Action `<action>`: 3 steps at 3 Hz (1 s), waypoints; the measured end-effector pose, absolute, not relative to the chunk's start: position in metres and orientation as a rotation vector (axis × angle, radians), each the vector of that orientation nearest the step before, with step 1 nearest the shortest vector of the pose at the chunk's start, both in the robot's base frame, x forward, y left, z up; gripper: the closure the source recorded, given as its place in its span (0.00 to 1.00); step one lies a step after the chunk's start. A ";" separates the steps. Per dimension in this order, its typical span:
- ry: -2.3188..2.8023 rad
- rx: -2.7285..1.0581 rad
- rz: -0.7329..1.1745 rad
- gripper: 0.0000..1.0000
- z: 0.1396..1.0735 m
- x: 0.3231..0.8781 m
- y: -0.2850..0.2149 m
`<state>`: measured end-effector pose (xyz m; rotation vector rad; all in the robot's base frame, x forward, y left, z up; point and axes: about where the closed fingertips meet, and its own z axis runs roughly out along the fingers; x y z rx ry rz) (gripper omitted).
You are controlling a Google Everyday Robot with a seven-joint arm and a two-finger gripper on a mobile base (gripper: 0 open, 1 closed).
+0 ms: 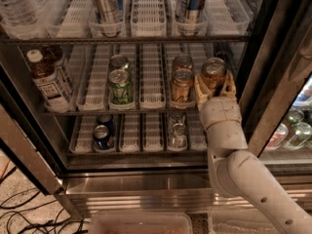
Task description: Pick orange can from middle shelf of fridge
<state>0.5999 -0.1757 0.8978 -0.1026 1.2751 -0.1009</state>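
Note:
The fridge [146, 191] stands open in front of me. Just above the middle shelf [151, 94], an orange can [213, 71] is held up at the right end, and my gripper [215, 86] is closed around it, one finger on each side. Two more orange cans [182, 83] stand one behind the other in the lane just to its left. The white arm rises from the lower right to the shelf.
Two green cans [120, 86] stand in a lane left of centre and brown tea bottles [47, 79] at the shelf's left end. The rack above holds tall slim cans [106, 3]. The rack below holds blue cans [102, 133] and silver cans [178, 130]. The door frame [273, 72] is close on the right.

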 end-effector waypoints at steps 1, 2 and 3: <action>1.264 -0.103 -0.126 1.00 0.899 0.588 -0.182; 1.263 -0.139 -0.135 1.00 0.904 0.571 -0.182; 1.308 -0.247 -0.129 1.00 0.903 0.551 -0.177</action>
